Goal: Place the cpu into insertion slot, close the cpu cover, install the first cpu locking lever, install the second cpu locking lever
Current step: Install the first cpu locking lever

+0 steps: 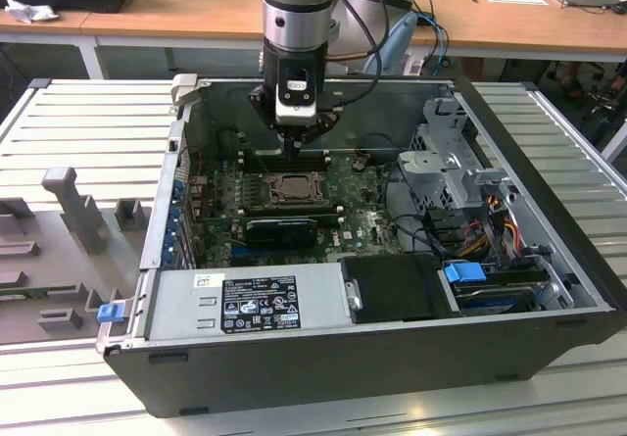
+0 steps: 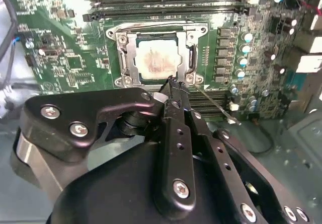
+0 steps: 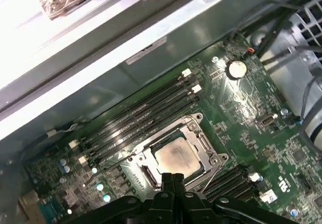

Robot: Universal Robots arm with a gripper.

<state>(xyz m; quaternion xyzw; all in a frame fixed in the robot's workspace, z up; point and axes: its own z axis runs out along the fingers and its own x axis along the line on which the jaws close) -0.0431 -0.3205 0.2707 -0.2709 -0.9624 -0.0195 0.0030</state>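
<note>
The claw [image 1: 297, 140] hangs just above the insertion slot [image 1: 291, 189] on the green motherboard [image 1: 367, 224] inside the open case [image 1: 343, 369].

Arm [image 1: 297, 5] vertical, tool [image 1: 296, 142] pointing down, fingertips [image 3: 167, 181] pressed together

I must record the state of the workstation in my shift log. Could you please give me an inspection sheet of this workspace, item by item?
Surface: ribbed metal table carrying an open computer case; green motherboard inside.
Job's things: cpu sits in the insertion slot; cpu cover lies flat around it; a thin lever sticks out from the slot's corner.
Clutter: grey fixture blocks on the table, exterior view's left.
End effector: shut, tips at the slot's corner; contact with the lever cannot be told.
Cables: coloured wires in the case; black cable on the arm.
Surroundings: wooden desk behind.
</note>
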